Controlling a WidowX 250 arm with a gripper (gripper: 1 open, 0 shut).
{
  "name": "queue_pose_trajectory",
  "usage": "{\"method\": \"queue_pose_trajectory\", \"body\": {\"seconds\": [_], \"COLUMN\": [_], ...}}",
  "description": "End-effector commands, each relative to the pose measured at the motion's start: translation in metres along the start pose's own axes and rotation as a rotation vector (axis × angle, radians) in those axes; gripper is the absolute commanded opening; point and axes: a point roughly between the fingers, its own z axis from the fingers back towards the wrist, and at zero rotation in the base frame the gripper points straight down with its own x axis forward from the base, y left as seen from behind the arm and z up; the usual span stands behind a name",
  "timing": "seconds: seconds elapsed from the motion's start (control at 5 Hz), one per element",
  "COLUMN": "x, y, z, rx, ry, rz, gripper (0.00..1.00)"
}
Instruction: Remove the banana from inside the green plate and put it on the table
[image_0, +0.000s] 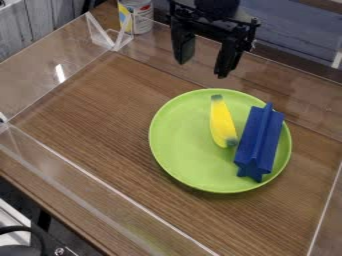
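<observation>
A brown wood-grain tabletop (94, 120) stretched under everything (its edges walled in clear acrylic). Directly on it sat a large round lime-green plastic plate (179, 146) with a shallow rim, near one side wall.

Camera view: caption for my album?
Open black gripper above a round lime-green plate holding a yellow toy banana and blue ridged block.

The single view looks steeply down at the tabletop (87, 108) from above and to one side, fairly near. It faces across the wood, whose acrylic-walled edge (54, 75) slants from the left of the frame to the top. The green plate (174, 140) sits right of centre.
</observation>
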Motion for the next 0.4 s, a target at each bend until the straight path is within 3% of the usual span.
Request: {"method": "queue_pose_trajectory", "body": {"seconds": [0.0, 0.2], "x": [0.001, 0.002], "y": [-0.005, -0.013], "z": [-0.011, -0.029], "rx": [-0.007, -0.028], "ry": [0.010, 0.002], "rz": [-0.004, -0.015], "gripper": [1.00, 1.00]}}
